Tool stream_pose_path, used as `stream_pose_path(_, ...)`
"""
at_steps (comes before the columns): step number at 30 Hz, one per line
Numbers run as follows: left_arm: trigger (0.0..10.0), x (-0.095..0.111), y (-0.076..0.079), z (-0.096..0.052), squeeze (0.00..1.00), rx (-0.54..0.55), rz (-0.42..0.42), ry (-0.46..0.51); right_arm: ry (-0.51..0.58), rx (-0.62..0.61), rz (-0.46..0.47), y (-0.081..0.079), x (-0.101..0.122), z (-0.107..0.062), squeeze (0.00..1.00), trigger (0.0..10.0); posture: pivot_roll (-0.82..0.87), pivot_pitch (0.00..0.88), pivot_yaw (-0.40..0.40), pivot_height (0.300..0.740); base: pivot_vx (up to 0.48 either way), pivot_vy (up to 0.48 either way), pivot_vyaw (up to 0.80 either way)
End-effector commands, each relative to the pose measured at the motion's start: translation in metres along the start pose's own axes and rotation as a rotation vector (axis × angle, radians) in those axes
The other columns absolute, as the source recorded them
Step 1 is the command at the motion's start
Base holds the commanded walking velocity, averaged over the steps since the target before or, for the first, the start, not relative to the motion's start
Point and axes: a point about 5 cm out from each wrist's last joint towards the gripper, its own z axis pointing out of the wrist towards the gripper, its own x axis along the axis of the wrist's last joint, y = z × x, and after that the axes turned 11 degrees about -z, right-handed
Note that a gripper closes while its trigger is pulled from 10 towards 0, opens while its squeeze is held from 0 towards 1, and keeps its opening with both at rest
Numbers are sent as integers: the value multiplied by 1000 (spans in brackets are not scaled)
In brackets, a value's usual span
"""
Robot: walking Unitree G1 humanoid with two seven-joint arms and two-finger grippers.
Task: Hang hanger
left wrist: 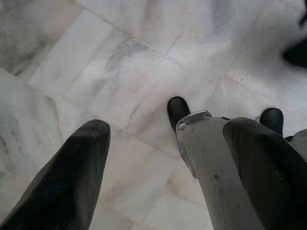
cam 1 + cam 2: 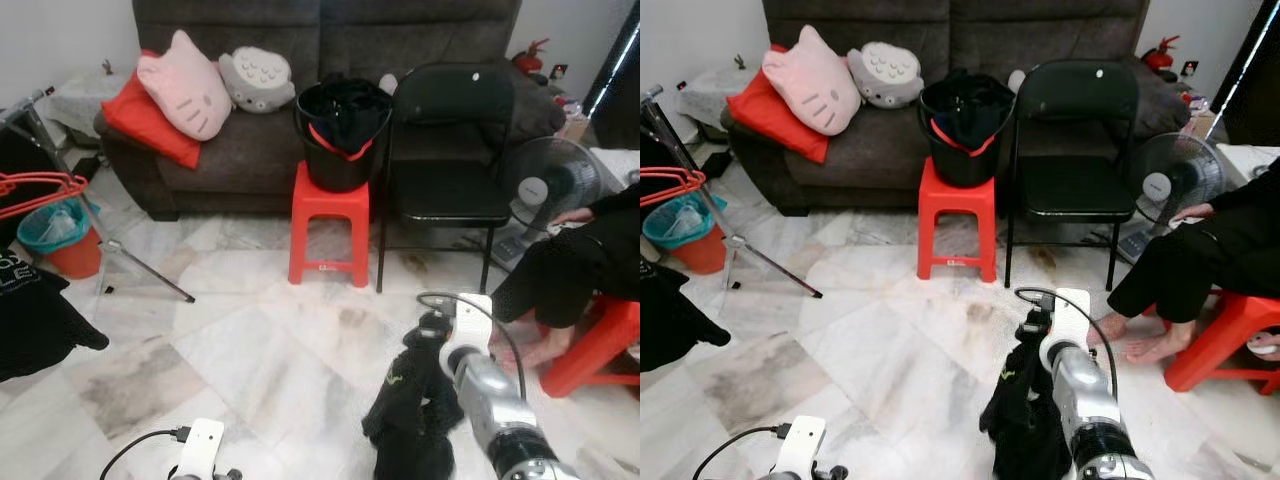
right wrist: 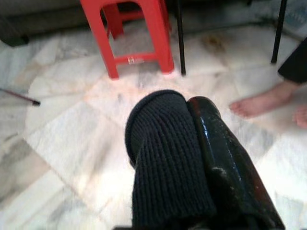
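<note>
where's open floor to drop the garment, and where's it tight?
Free: the marble floor between the tripod leg, the red stool and the right gripper, which holds a black garment. Also the strip before the sofa, left of the stool. Crowded: right side, with folding chair, fan and a seated person's feet.

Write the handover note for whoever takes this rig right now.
Right end effector: shut on a black knitted garment, held low over the white marble floor.
Left end effector: open, holding nothing, pointing down at the floor.
Red wire hangers hang at the robot's far left by the metal rack leg, next to dark clothes.
A black bucket of clothes sits on the red plastic stool ahead; a seated person's bare feet are at the right.
Done: garment picked up.
Left: the held garment is not hung yet; get it onto a hanger.
</note>
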Motion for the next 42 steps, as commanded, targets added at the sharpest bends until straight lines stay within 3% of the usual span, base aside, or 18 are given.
stream_pose_path(1, 10000, 1, -2, 0, 0, 0, 28, -13, -43, 16, 9, -4, -14, -1, 0, 10000, 42, 0, 1, 740, 0, 0, 0)
stream_pose_path(6, 10000, 0, -2, 0, 0, -2, 32, -16, -163, 50, -9, -13, -51, -9, 0, 10000, 43, 0, 1, 740, 0, 0, 0)
stream_pose_path(13, 10000, 1, -2, 0, 0, -4, 20, -6, -250, -3, 58, -8, -88, -24, 0, 10000, 45, 0, -1, 740, 0, 0, 0)
stream_pose_path(24, 10000, 0, -2, 0, 0, -3, 21, -7, -337, -60, 86, -10, -123, -43, 0, 10000, 48, 0, -3, 740, 0, 0, 0)
stream_pose_path(29, 10000, -1, -1, 0, 0, -7, 25, -9, -337, -96, 101, -5, -128, -46, 0, 10000, 51, 0, -5, 740, 0, 0, 0)
stream_pose_path(36, 10000, -1, -2, -1, 0, 2, 24, -5, -190, -216, 98, 16, -102, -37, 0, 10000, 59, 0, -19, 740, 0, 0, 0)
stream_pose_path(38, 10000, -2, -3, -1, 0, 9, 22, -2, -52, -288, 134, 26, -82, -33, 0, 10000, 52, 0, -27, 740, 0, 0, 0)
stream_pose_path(40, 10000, -2, -4, -1, 0, 14, 23, -1, 139, -330, 104, 34, -53, -35, 0, 10000, 40, 0, -26, 740, 0, 0, 0)
stream_pose_path(41, 10000, -2, -4, -1, 0, 14, 23, -1, 139, -330, 104, 34, -53, -35, 0, 10000, 40, 0, -26, 740, 0, 0, 0)
stream_pose_path(42, 10000, -3, -4, -1, 0, 16, 25, 0, 266, -317, 4, 32, -32, -44, 0, 10000, 34, 0, -24, 740, 0, 0, 0)
